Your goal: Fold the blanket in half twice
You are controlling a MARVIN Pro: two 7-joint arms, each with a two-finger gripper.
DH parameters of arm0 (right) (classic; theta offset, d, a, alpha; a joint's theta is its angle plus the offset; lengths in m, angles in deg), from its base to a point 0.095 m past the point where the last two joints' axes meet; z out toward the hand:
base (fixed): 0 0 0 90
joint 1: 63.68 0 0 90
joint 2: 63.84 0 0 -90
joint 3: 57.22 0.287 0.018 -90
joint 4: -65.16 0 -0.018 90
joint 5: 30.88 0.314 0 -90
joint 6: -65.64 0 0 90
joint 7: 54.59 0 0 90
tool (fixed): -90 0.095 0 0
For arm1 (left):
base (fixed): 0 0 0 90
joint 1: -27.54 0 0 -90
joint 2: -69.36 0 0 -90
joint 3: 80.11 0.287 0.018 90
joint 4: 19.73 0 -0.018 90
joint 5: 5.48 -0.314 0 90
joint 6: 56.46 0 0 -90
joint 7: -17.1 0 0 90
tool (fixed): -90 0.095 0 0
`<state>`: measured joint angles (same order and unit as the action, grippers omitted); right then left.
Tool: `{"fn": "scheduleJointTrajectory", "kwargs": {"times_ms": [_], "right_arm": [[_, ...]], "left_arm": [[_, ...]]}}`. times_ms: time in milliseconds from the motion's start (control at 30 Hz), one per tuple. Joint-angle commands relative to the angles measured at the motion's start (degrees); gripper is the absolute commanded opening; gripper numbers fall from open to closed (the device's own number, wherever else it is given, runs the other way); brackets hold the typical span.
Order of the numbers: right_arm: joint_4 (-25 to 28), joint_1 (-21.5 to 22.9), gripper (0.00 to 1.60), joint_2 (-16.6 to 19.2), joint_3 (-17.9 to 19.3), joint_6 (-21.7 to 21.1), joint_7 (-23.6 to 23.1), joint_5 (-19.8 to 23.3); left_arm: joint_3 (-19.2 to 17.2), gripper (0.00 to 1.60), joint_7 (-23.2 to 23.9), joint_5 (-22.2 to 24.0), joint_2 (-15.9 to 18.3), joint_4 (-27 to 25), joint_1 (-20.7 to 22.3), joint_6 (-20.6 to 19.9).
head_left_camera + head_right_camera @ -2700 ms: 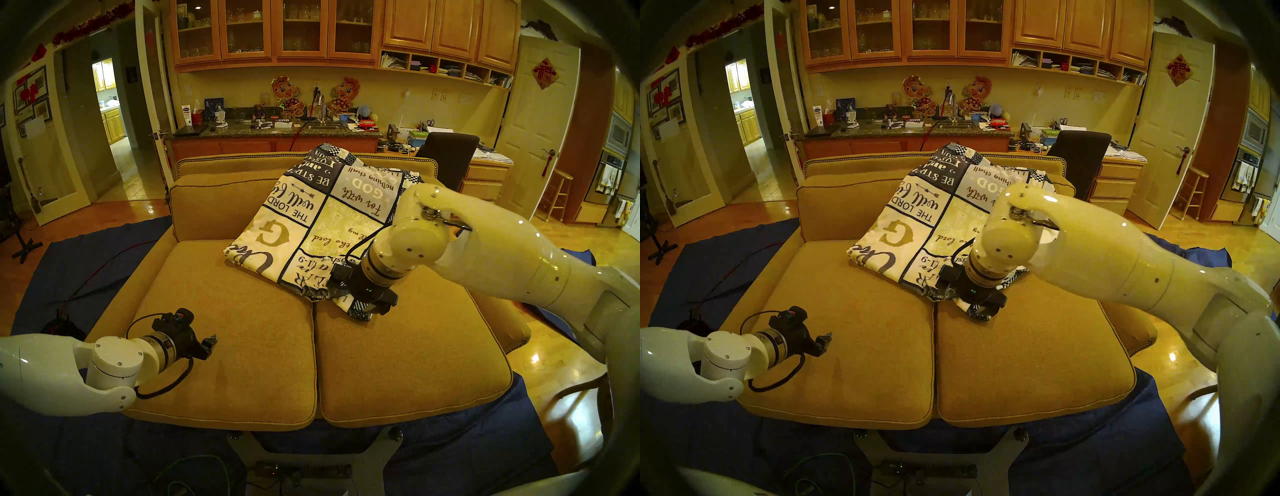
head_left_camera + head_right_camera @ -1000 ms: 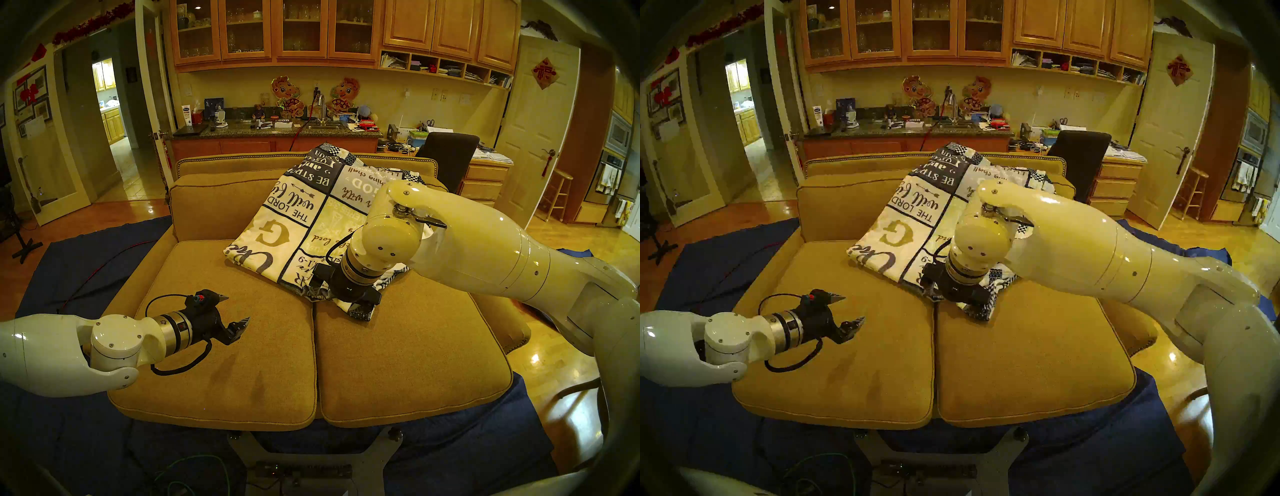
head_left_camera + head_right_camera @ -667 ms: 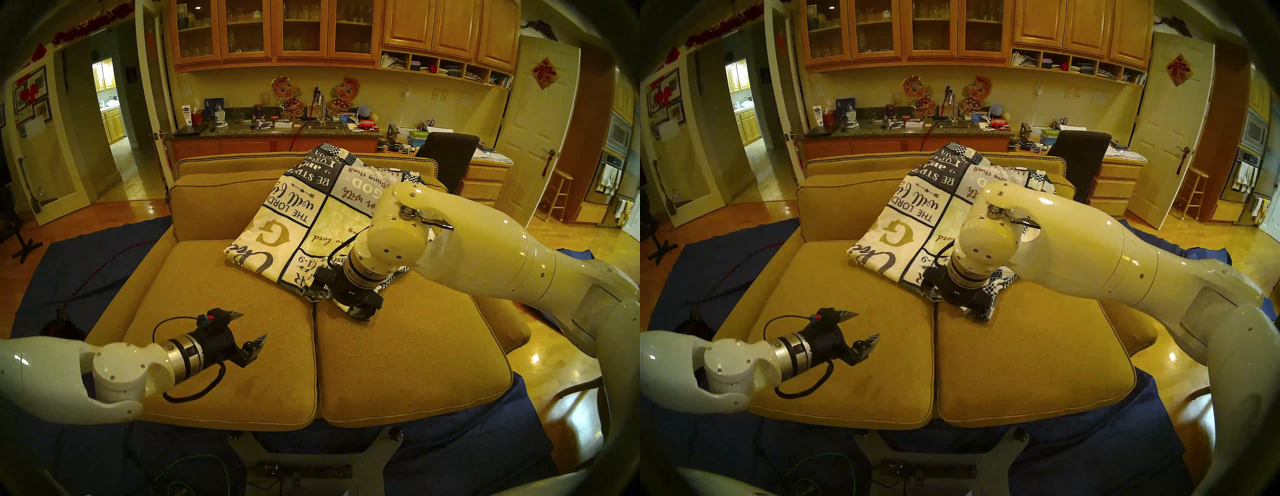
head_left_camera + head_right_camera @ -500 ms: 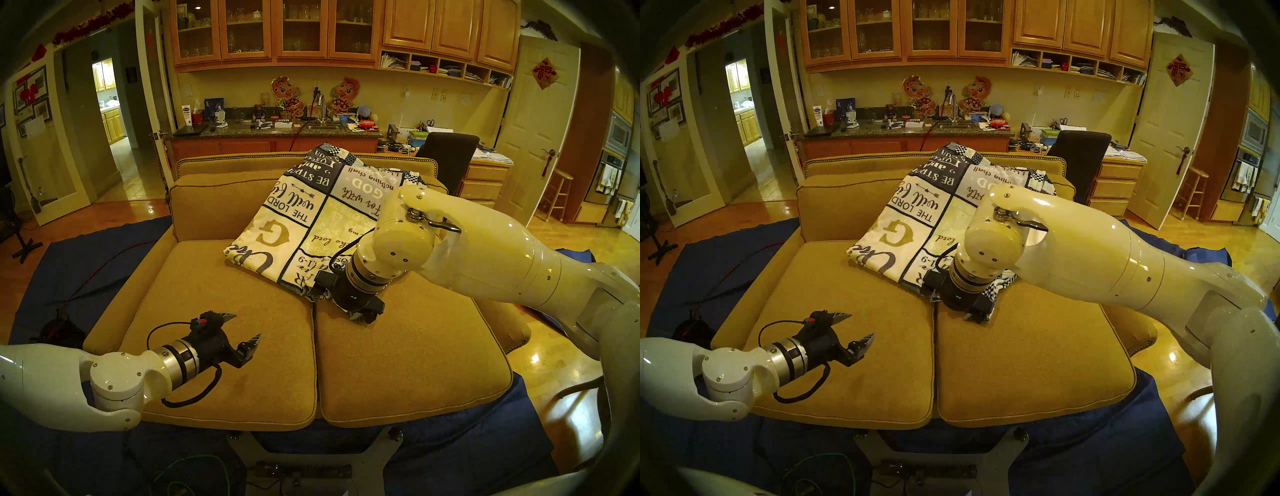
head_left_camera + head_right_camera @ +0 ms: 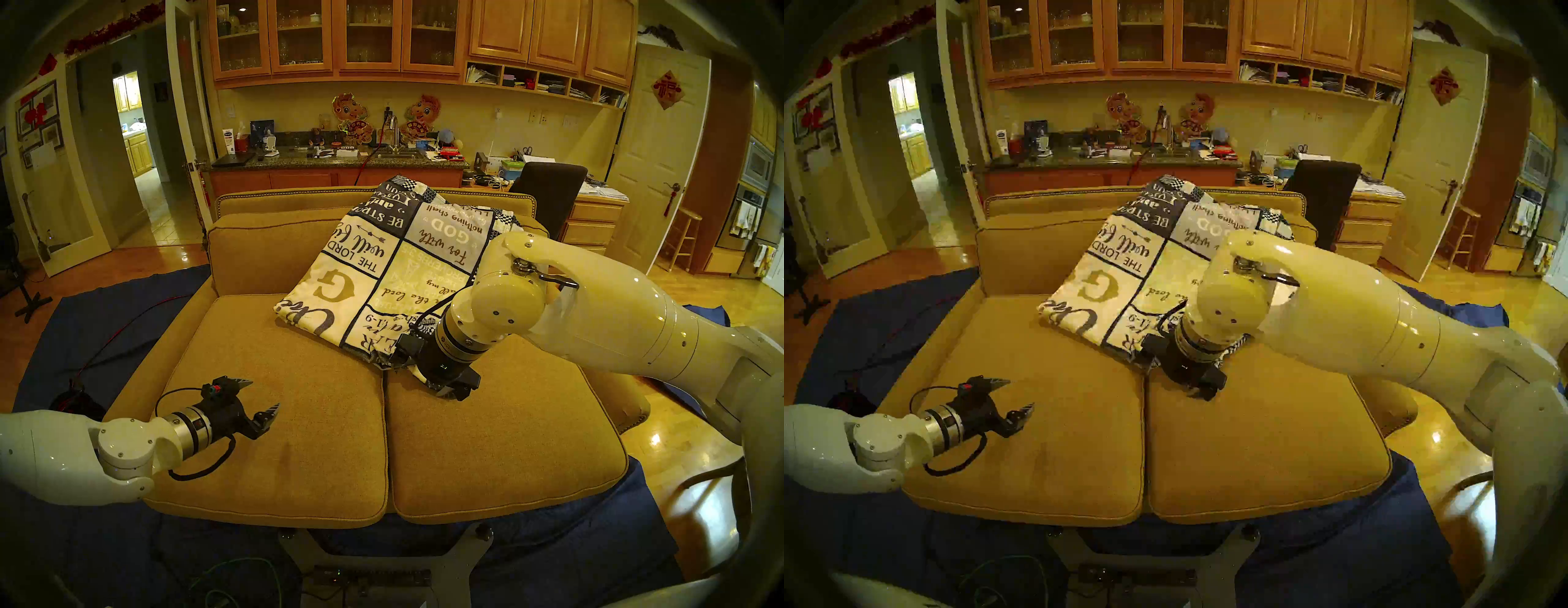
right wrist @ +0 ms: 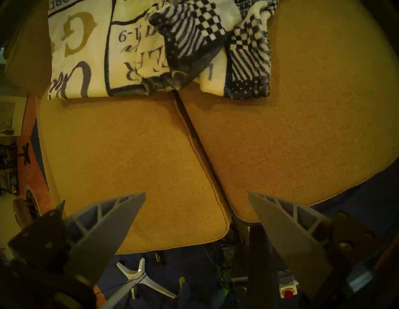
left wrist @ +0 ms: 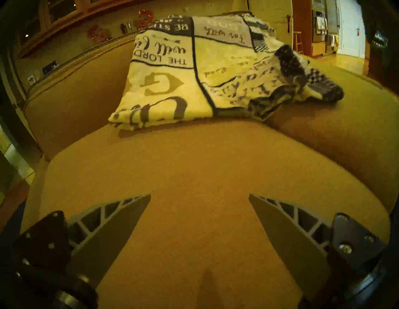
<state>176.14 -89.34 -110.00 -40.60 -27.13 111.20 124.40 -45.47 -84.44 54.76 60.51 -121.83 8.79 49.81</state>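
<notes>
1. Sofa [image 5: 297, 446]: two tan seat cushions, seam running 12 to 6 through the head view. Both arms are over it.

2. Blanket [image 5: 382, 271]: folded packet at 12–1 o'clock of the seat, its far edge propped against the backrest, its near edge across the seam. The left and near-left edges are tidy. The near-right corner [image 6: 248, 64] is rumpled, with checkered border layers splayed and not stacked flush. It has not shifted over the last few seconds.

3. Right end effector [image 5: 452, 390]: fingers spread and empty, pointing steeply down above the bare cushion, just off the rumpled corner at its 6 o'clock. It has barely drifted in the last second.

4. Left end effector [image 5: 259, 403]: fingers spread wide, nothing between them. It has swung left toward 10 o'clock, at the same height as half a second ago, and is now well apart from the blanket over the left cushion.

5. Reading: both arms are free, the left moving away from the cloth and the right nearly still, with no grasp in progress. The packet looks like two folds done, so the task is likely at or near its end. The loose corner is the only blemish, and squaring it would need a fresh pinch from the right side.
</notes>
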Motion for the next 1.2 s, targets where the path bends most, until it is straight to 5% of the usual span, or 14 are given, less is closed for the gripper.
{"fn": "scheduleJointTrajectory", "kwargs": {"times_ms": [0,267,500,1167], "right_arm": [[0.2,0.5,1.6,0.7,0.6,0.4,-0.1,-0.1],[0.3,0.4,1.6,0.8,0.4,0.7,-0.3,-0.1],[0.3,0.3,1.6,0.6,0.2,1.2,-0.5,0.0],[-0.9,0.5,1.6,0.8,-0.1,2.1,-1.0,-0.1]], "left_arm": [[-2.4,1.6,4.2,2.1,-2.5,7.3,2.7,-1.7],[-6.5,1.6,8.9,3.3,-4.7,14.8,6.6,-5.1],[-9.9,1.6,12.0,4.6,-10.7,22.4,8.7,-8.6],[-15.4,1.6,19.0,9.0,-24.3,37.2,6.6,-11.0]]}}
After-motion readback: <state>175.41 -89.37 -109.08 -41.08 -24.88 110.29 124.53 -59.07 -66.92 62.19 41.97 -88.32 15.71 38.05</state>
